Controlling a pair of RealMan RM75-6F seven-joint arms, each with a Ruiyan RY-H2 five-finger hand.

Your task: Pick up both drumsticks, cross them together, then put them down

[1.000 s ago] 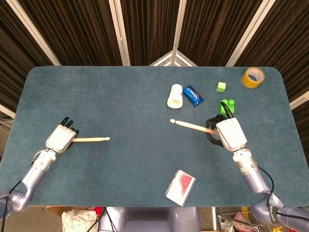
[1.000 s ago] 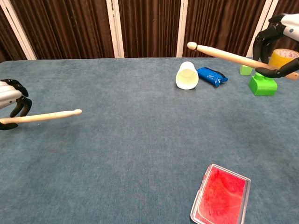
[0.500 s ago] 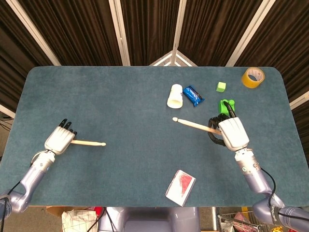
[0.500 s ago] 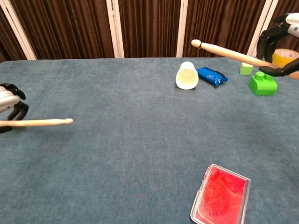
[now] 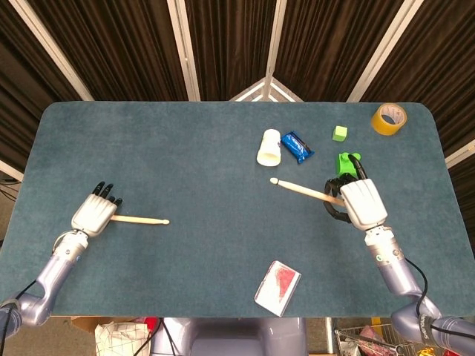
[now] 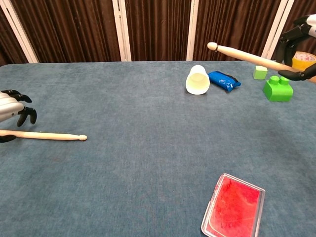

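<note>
One wooden drumstick (image 5: pixel 141 219) (image 6: pixel 47 135) lies flat on the blue table (image 5: pixel 185 163) at the left, tip pointing right. My left hand (image 5: pixel 93 213) (image 6: pixel 10 106) is at its butt end with the fingers raised off the stick and spread; the thumb stays beside it. The second drumstick (image 5: pixel 304 191) (image 6: pixel 247 53) is up in the air at the right, tip pointing left, and my right hand (image 5: pixel 356 204) (image 6: pixel 298 39) grips its butt end.
A white cup (image 5: pixel 269 146) on its side and a blue packet (image 5: pixel 297 147) lie behind the raised stick. A green brick (image 5: pixel 347 162), a small green cube (image 5: pixel 340 133) and a tape roll (image 5: pixel 389 119) sit at the far right. A red-lidded box (image 5: pixel 278 288) is near the front edge.
The left drumstick dropped onto the table and the left hand's fingers lifted off it. The right hand drifted slightly right, still holding its stick aloft.
</note>
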